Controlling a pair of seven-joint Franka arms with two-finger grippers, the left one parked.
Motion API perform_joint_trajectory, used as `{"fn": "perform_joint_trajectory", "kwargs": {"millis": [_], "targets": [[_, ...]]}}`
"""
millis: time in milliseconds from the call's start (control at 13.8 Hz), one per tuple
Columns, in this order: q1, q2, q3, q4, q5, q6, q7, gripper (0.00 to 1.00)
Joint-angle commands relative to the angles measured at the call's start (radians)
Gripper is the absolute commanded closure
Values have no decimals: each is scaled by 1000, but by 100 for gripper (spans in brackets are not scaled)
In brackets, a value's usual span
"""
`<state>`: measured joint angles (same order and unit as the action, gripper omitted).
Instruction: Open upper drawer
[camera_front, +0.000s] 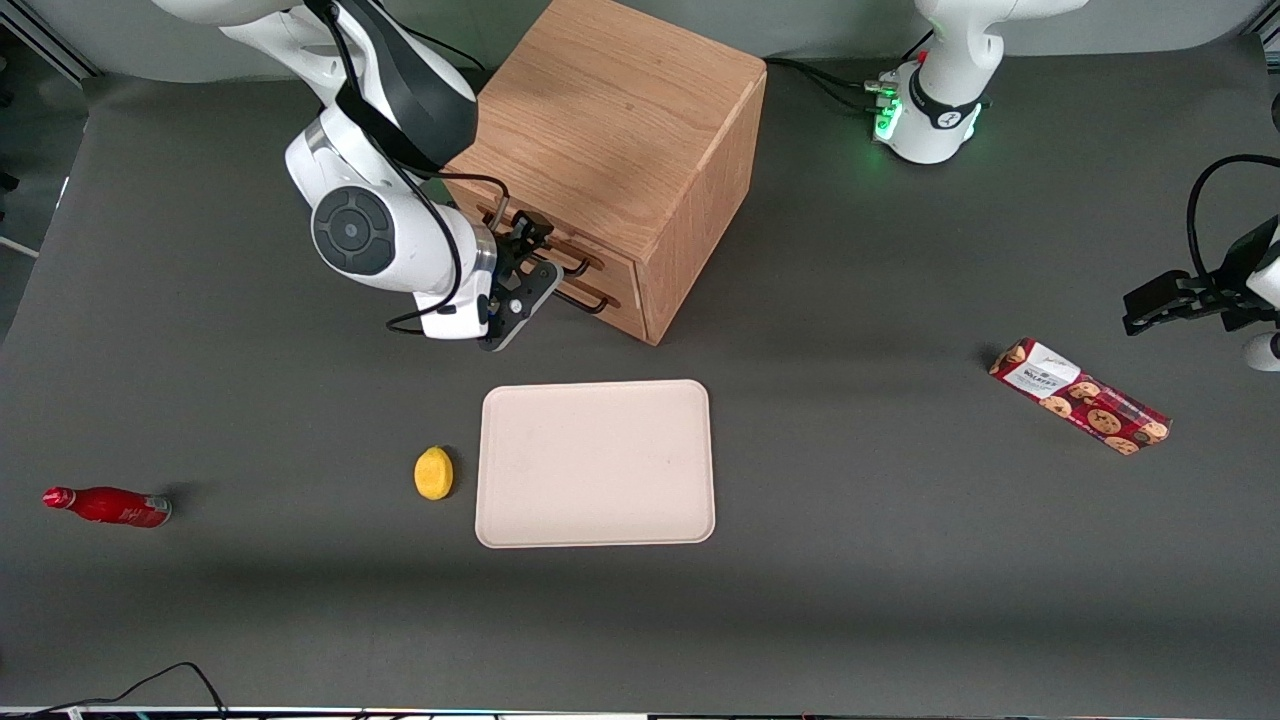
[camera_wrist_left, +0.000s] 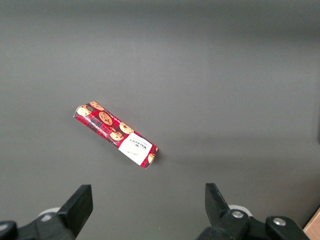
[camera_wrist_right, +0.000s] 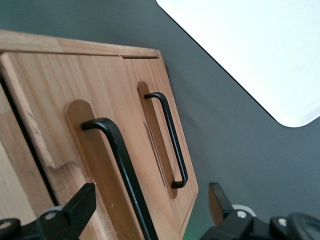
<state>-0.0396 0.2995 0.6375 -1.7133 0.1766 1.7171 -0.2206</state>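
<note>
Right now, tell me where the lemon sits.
In the front view, the lemon lies on the table beside the beige tray, nearer the camera than the cabinet and the end effector.

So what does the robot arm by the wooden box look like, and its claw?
The working arm is glossy white with rounded joints, a dark grey round cap on one joint and a black band higher up. Thin black cables loop along it. Its claw, in front of the oak cabinet, is black, with two flat black fingers.
</note>
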Motion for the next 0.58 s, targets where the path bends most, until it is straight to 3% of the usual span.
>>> {"fn": "perform_joint_trajectory", "kwargs": {"millis": [0, 509], "targets": [[-10, -14, 4, -47, 0, 51, -45, 0], [-19, -48, 5, -132, 0, 117, -49, 0]]}}
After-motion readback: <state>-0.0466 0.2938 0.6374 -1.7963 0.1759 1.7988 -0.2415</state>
